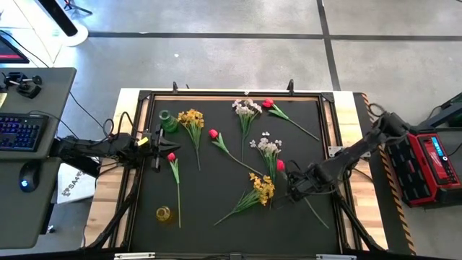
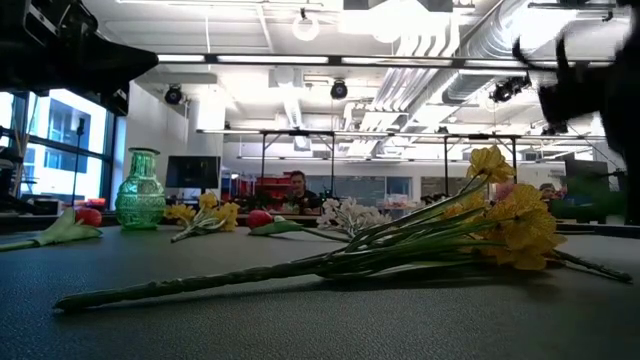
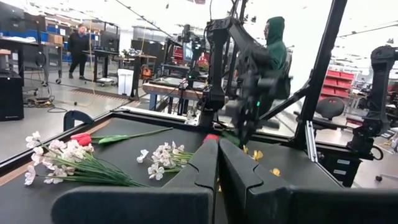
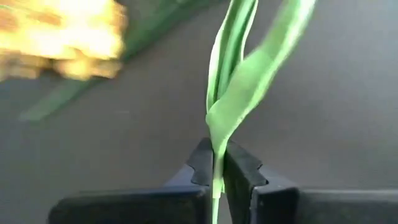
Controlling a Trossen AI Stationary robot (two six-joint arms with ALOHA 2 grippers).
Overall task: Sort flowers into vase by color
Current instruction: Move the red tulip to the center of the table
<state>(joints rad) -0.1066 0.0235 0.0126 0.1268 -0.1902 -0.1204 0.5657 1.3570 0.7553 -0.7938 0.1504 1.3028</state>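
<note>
Flowers lie scattered on the black mat (image 1: 216,209): yellow sprays (image 1: 192,119) (image 1: 261,189), whitish sprays (image 1: 246,110) (image 1: 268,146) and red tulips (image 1: 214,134) (image 1: 268,105) (image 1: 172,157). A green glass vase (image 1: 168,121) stands at the far left, a small yellow vase (image 1: 164,214) at the near left. My right gripper (image 1: 292,189) hangs over the mat's right part, shut on the stem of a red tulip (image 1: 281,166) beside the near yellow spray. My left gripper (image 1: 155,141) waits shut at the mat's left edge, near the green vase. My right gripper pinches the tulip's green stem and a leaf (image 4: 216,155) between its two fingers, below the red head. The fingers come from above, pointing steeply down, and lie across the stem. In the high view the tulip lies along the mat; whether it is lifted I cannot tell.
A raised frame (image 1: 238,94) borders the mat. The near yellow spray (image 2: 510,225) lies close to my right gripper. A desk with a keyboard (image 1: 18,133) stands left of the table, a red case (image 1: 433,162) to the right. People show in the room beyond.
</note>
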